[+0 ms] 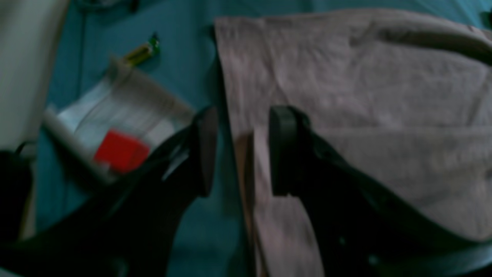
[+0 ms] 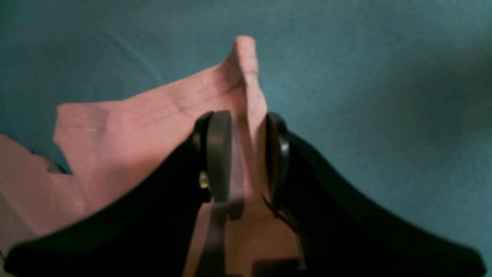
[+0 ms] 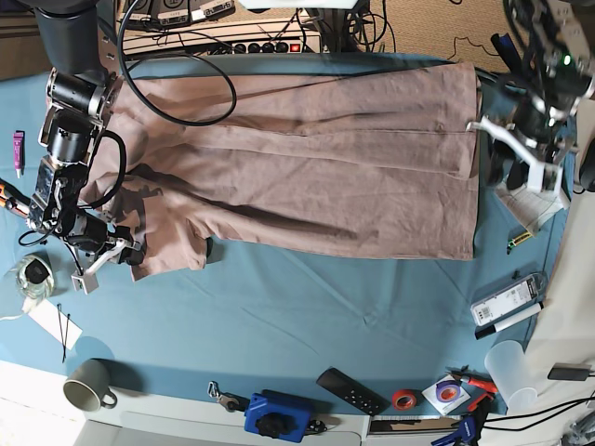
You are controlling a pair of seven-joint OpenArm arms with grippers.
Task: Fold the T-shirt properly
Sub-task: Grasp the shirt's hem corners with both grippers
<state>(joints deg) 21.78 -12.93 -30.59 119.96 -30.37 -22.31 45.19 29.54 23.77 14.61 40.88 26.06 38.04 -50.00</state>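
Note:
The mauve-brown T-shirt [image 3: 297, 177] lies spread across the blue table cover [image 3: 307, 316], folded lengthwise and wrinkled. My left gripper [image 3: 503, 154] hangs over its hem at the right end. In the left wrist view the T-shirt [image 1: 346, 96] has its edge running between the left gripper's [image 1: 243, 150] parted jaws, with blue cover showing beside the cloth. My right gripper [image 3: 98, 253] is at the sleeve on the left end. In the right wrist view a ridge of the T-shirt [image 2: 127, 134] stands between the right gripper's [image 2: 247, 154] pads, which sit apart.
A power strip [image 3: 223, 42] and cables run along the back edge. Along the front lie a mug [image 3: 88, 390], a blue device [image 3: 279, 413], a black remote [image 3: 351, 390], a red tape roll [image 3: 403, 400] and a plastic cup [image 3: 509, 367]. A paper with a red patch [image 1: 121, 154] lies beside the hem.

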